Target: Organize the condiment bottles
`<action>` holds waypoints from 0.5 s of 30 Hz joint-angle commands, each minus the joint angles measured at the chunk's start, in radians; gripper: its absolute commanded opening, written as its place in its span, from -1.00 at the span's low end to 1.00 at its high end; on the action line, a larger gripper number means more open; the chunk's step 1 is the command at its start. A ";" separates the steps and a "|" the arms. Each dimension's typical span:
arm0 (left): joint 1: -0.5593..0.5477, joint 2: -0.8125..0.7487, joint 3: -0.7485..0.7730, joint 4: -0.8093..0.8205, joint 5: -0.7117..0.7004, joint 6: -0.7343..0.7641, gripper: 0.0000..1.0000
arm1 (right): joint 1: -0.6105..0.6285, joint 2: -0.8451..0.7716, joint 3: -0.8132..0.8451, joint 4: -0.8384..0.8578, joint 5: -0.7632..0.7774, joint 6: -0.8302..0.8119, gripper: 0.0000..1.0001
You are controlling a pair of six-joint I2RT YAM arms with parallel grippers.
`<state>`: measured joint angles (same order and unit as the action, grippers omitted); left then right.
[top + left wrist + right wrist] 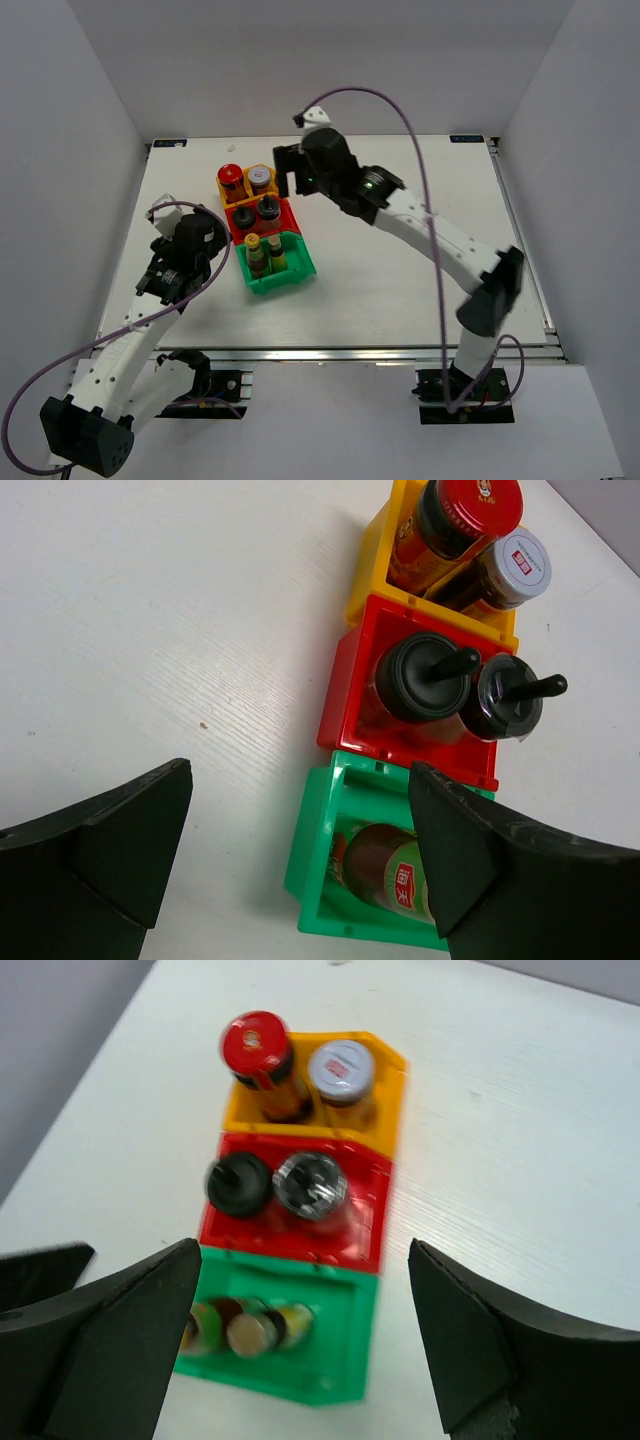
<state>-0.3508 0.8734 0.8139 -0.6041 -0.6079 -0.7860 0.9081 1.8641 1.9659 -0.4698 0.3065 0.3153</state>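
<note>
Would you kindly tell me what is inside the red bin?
The red bin holds two black-lidded jars, upright and side by side. Their lids and the bin walls cover the jars' lower parts and the bin floor, so nothing else can be confirmed inside.

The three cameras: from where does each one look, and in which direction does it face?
Top external: above and behind the robot, looking down on the table; both arms show.
Left wrist: left of the green bin, looking down along the row toward the yellow bin; the open left gripper frames it.
Right wrist: above the same row, facing down; the open right gripper shows.
Shared: both wrist views show the red bin holding two black-lidded jars.
</note>
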 commanded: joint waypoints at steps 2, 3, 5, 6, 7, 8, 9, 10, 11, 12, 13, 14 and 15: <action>-0.002 -0.031 0.041 -0.022 0.016 -0.015 0.96 | -0.011 -0.248 -0.261 -0.024 0.213 0.028 0.79; -0.002 -0.033 0.039 -0.020 0.020 -0.016 0.96 | -0.021 -0.361 -0.415 -0.027 0.245 0.060 0.79; -0.002 -0.039 0.041 -0.022 0.028 -0.024 0.96 | -0.087 -0.474 -0.569 -0.030 0.260 0.138 0.79; -0.004 -0.039 0.041 -0.025 0.030 -0.024 0.96 | -0.121 -0.584 -0.714 -0.044 0.249 0.171 0.79; -0.004 -0.037 0.044 -0.026 0.036 -0.024 0.96 | -0.167 -0.639 -0.784 -0.052 0.229 0.197 0.79; -0.004 -0.036 0.045 -0.026 0.039 -0.025 0.96 | -0.260 -0.690 -0.850 -0.056 0.182 0.220 0.79; -0.002 -0.033 0.044 -0.029 0.034 -0.025 0.96 | -0.302 -0.792 -0.916 -0.058 0.175 0.252 0.79; -0.002 -0.028 0.047 -0.031 0.036 -0.025 0.96 | -0.339 -0.843 -1.028 -0.075 0.180 0.267 0.79; -0.004 -0.021 0.048 -0.031 0.036 -0.024 0.96 | -0.378 -0.885 -1.074 -0.091 0.230 0.283 0.79; -0.004 -0.016 0.051 -0.037 0.028 -0.024 0.96 | -0.386 -0.966 -1.111 -0.116 0.264 0.333 0.79; -0.004 -0.013 0.056 -0.040 0.013 -0.027 0.96 | -0.391 -1.005 -1.163 -0.166 0.288 0.352 0.79; -0.004 -0.008 0.054 -0.039 0.007 -0.027 0.96 | -0.391 -1.037 -1.183 -0.182 0.308 0.364 0.79; -0.004 -0.007 0.053 -0.031 0.002 -0.027 0.96 | -0.391 -1.096 -1.203 -0.188 0.306 0.381 0.79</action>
<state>-0.3508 0.8631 0.8326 -0.6281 -0.5861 -0.8062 0.5144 0.8761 0.7933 -0.6228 0.5457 0.5911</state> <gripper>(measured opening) 0.982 0.894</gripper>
